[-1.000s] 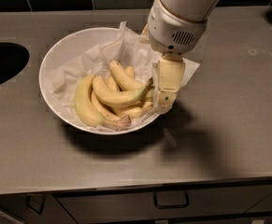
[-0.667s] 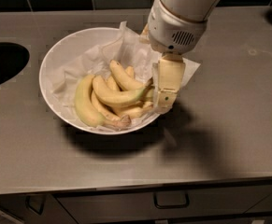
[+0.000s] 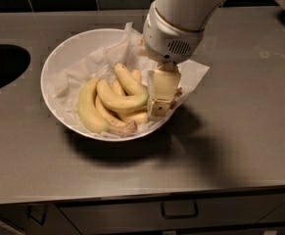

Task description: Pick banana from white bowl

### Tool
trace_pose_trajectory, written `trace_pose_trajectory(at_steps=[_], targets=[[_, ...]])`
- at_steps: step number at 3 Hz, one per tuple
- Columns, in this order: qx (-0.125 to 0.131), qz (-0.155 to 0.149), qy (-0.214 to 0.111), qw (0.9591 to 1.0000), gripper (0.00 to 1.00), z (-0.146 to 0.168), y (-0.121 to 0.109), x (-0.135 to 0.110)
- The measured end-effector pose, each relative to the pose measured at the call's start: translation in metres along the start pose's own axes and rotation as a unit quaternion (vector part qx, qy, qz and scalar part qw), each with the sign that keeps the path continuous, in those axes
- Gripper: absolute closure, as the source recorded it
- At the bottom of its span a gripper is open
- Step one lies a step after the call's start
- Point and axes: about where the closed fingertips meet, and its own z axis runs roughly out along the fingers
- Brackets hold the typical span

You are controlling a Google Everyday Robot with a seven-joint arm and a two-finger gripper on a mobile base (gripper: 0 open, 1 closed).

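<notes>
The white bowl (image 3: 59, 58) stands on a grey counter, lined with crumpled white paper (image 3: 95, 58). Several pale-yellow bananas lie across its middle and front. The topmost curved banana (image 3: 120, 101) lies across the pile. A thicker greenish-yellow banana (image 3: 88, 109) lies at the left of the pile. My gripper (image 3: 157, 106) hangs from a white wrist and reaches down inside the bowl's right side. It is against the right end of the topmost banana and hides that banana's tip.
A dark round opening (image 3: 0, 65) is cut into the counter at the far left. The grey counter (image 3: 249, 131) stretches to the right of the bowl. Drawers with a handle (image 3: 178, 212) sit below the front edge. Dark tiles run behind.
My gripper and wrist have shifted a little to the left, further into the bowl and onto the right end of the topmost banana. The bowl and bananas have not moved.
</notes>
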Motion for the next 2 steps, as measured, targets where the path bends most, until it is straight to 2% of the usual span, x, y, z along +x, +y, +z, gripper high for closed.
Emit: trace_pose_trajectory(at_steps=[1,2], targets=[[-0.004,-0.005,-0.001,1.0,0.2,0.009,0.001,-0.006],[-0.013,-0.018,-0.005,0.9997,0.23,0.021,0.003,-0.016]])
